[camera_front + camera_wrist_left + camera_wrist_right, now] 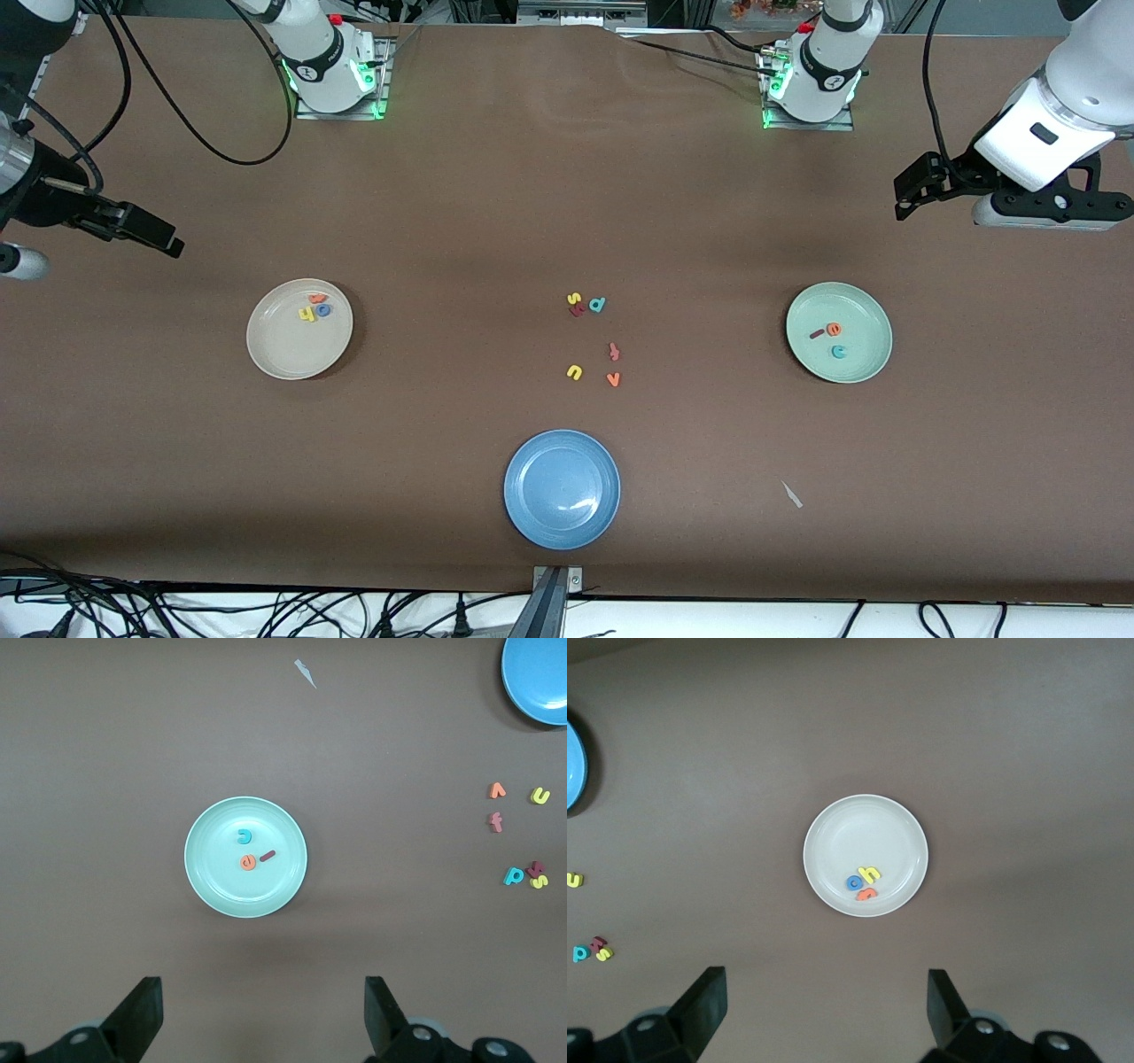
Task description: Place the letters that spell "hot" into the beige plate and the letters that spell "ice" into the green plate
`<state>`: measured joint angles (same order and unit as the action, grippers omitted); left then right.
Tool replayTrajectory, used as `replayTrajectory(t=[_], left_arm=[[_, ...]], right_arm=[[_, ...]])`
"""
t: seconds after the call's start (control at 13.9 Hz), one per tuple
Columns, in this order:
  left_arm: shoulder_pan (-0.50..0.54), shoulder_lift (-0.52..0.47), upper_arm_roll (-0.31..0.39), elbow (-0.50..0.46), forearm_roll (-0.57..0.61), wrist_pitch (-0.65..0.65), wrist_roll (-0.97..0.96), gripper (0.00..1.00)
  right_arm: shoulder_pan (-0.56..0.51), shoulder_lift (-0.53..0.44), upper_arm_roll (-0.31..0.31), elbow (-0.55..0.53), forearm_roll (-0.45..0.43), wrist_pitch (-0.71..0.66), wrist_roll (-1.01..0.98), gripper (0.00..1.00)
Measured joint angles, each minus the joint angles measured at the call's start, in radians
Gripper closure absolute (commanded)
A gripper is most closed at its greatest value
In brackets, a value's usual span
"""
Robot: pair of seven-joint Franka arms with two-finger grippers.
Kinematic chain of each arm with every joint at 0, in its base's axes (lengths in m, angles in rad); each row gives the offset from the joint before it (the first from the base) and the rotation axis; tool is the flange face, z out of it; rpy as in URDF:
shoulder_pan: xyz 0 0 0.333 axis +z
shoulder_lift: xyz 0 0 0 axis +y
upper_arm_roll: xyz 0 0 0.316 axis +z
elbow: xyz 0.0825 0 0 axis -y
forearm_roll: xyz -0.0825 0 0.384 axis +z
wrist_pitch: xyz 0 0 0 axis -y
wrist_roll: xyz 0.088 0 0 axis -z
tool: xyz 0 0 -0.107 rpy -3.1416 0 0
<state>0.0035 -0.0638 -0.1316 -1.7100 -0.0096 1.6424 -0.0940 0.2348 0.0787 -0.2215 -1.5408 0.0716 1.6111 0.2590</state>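
The beige plate [283, 350] lies toward the right arm's end of the table and holds the yellow h [307, 314], the blue o [323, 310] and the orange t [318, 299]. Toward the left arm's end, the green plate [855, 310] holds the dark red i [817, 334], the orange e [834, 329] and the teal c [838, 352]. My left gripper [263, 992] hangs open and empty, high above the table beside the green plate [213, 859]. My right gripper [826, 988] hangs open and empty, high beside the beige plate [859, 833].
An empty blue plate [562, 488] sits near the front camera's edge. Loose letters lie mid-table: yellow s [574, 299], teal d [597, 305], reddish f [613, 352], yellow u [574, 372], orange v [613, 379]. A white scrap [791, 494] lies nearer the camera than the green plate.
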Motion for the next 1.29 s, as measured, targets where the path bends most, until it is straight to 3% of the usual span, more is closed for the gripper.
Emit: replayTrajectory(t=[0.36,0.5,0.72,1.29], left_arm=[[0.0,0.0,0.0,0.0,0.0,0.0,0.0,0.0],[0.0,0.0,0.0,0.0,0.0,0.0,0.0,0.0],[0.0,0.0,0.0,0.0,0.0,0.0,0.0,0.0],[0.0,0.0,0.0,0.0,0.0,0.0,0.0,0.0]], right_arm=[[-0.01,-0.068,0.001,-0.077,0.0,0.015,0.001,0.0],[-0.052,-0.084,0.032,-0.096,-0.001,0.014,0.001,0.0],[-0.115,-0.087,0.088,-0.104,-0.001,0.013,0.001,0.0],[-0.117,-0.065,0.091,-0.081,-0.007,-0.016,0.001,0.0]])
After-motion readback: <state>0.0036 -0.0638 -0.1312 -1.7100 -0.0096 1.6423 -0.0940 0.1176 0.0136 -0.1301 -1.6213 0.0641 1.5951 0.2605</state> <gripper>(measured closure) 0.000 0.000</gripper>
